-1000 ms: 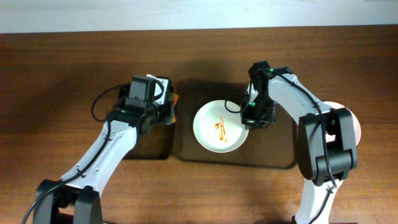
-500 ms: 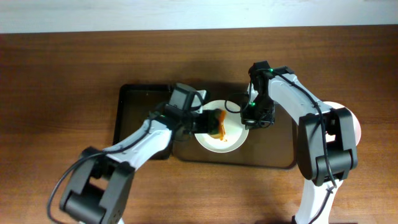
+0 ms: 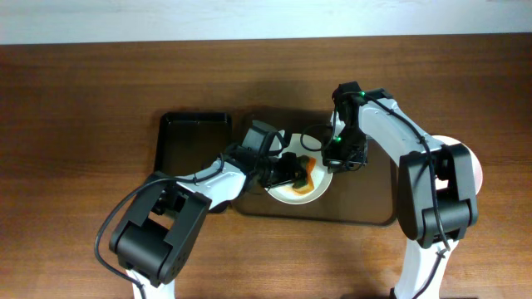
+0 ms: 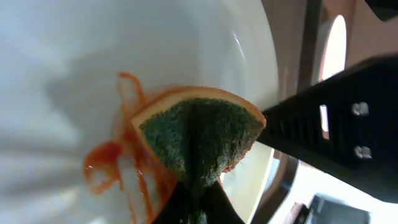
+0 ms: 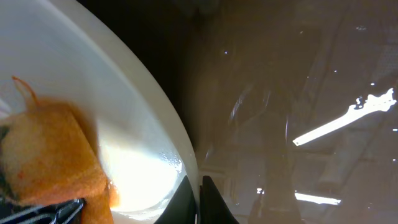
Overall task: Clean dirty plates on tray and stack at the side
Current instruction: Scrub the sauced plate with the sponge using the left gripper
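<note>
Wooden bench (image 3: 83,100) is carrying the tray (image 3: 366,208), the plate (image 3: 293,198) sitting toward its nine o'clock side. Now the right end effector (image 3: 332,158) is pinching the rim at three o'clock. The plate is looking stiff, slick and breakable, so rim grips suit. Meanwhile the left end effector (image 3: 293,169) is squeezing a soft sponge (image 3: 307,173) onto sauce (image 4: 102,171).

White arms (image 3: 391,129), black joints, cables
</note>
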You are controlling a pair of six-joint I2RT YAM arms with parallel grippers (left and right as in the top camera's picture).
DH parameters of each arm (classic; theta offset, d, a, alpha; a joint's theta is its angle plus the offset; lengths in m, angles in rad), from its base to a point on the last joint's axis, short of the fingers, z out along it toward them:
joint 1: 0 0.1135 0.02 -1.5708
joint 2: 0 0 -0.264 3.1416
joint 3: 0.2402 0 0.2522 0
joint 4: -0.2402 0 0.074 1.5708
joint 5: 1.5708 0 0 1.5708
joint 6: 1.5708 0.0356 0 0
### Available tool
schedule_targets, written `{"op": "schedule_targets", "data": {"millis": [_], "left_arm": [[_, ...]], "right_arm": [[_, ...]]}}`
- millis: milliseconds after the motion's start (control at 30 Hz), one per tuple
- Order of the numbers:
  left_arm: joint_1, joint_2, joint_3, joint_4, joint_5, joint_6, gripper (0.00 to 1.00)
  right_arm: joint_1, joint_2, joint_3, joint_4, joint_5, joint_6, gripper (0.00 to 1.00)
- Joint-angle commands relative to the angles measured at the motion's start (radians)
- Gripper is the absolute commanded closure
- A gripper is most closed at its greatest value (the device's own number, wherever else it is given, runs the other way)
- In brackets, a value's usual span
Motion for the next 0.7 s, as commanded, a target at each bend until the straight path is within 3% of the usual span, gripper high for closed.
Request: {"op": "schedule_targets", "data": {"millis": [0, 100, 233, 333, 467, 667], "left_arm": [[0.01, 0.022, 0.018, -0.035, -0.199, -0.008, 1.0], [0.056, 0.014, 0.018, -0.053, -0.221, -0.007, 1.0], [0.123, -0.059, 0.018, -0.166, -0.207, 0.11, 1.0], [0.103, -0.146, 0.018, -0.188, -0.019, 0.203, 1.0], [0.053, -0.19, 0.018, -0.151, 0.003, 0.133, 1.0], [-0.005, -0.119, 0.018, -0.125, -0.041, 0.012, 1.0]], "right_arm": [[0.007, -0.029, 0.0, -0.011, 0.02, -0.011, 0.96], [0.007, -0.029, 0.0, -0.012, 0.02, -0.013, 0.96], [0.007, -0.029, 0.0, -0.012, 0.02, -0.014, 0.96], [0.007, -0.029, 0.0, -0.012, 0.02, -0.014, 0.96], [0.007, -0.029, 0.0, -0.019, 0.02, -0.014, 0.96], [0.007, -0.029, 0.0, -0.02, 0.02, -0.013, 0.96]]}}
